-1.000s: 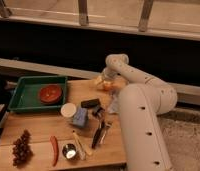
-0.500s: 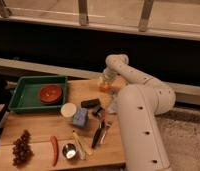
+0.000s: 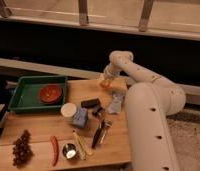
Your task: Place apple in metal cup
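Note:
The apple (image 3: 107, 84) is a small orange-yellow round fruit at the far edge of the wooden table (image 3: 38, 127), right of the middle. My gripper (image 3: 108, 80) points down right at the apple, its fingers closed on it. The white arm (image 3: 143, 100) comes in from the right and partly covers the spot. The metal cup (image 3: 69, 150) is a small shiny steel cup standing upright near the front edge of the table, far from the gripper.
A green tray (image 3: 23, 97) at the left holds a red-brown bowl (image 3: 50, 93). A white cup (image 3: 68, 109), a blue block (image 3: 80, 117), a black object (image 3: 91, 103), a pale packet (image 3: 115, 102) and tongs (image 3: 100, 132) lie mid-table. A red chili (image 3: 54, 149) and grapes (image 3: 22, 147) lie beside the metal cup.
The gripper end has closed on the apple and risen slightly at the far edge of the table. Everything else on the table has stayed put.

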Available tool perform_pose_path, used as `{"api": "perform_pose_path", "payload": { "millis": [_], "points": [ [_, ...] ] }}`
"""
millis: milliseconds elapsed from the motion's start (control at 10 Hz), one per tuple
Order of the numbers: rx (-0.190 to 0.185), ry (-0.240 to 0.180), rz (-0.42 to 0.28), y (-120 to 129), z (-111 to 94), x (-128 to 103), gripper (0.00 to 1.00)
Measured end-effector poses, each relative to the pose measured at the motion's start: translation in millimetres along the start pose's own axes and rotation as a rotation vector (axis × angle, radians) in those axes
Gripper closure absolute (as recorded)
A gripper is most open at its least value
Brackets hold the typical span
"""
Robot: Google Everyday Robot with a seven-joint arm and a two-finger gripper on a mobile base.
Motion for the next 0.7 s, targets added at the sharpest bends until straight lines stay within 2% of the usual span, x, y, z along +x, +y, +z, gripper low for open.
{"api": "perform_pose_path", "payload": {
  "millis": [200, 300, 500, 700],
  "points": [
    [-0.036, -0.022, -0.075, 18, -39, 2, 0.96],
    [-0.06, -0.036, -0.117, 33, -60, 12, 0.96],
    [-0.088, -0.051, -0.143, 50, -82, 33, 0.96],
    [-0.108, -0.05, -0.17, 74, -98, 67, 0.96]
  ]
}}
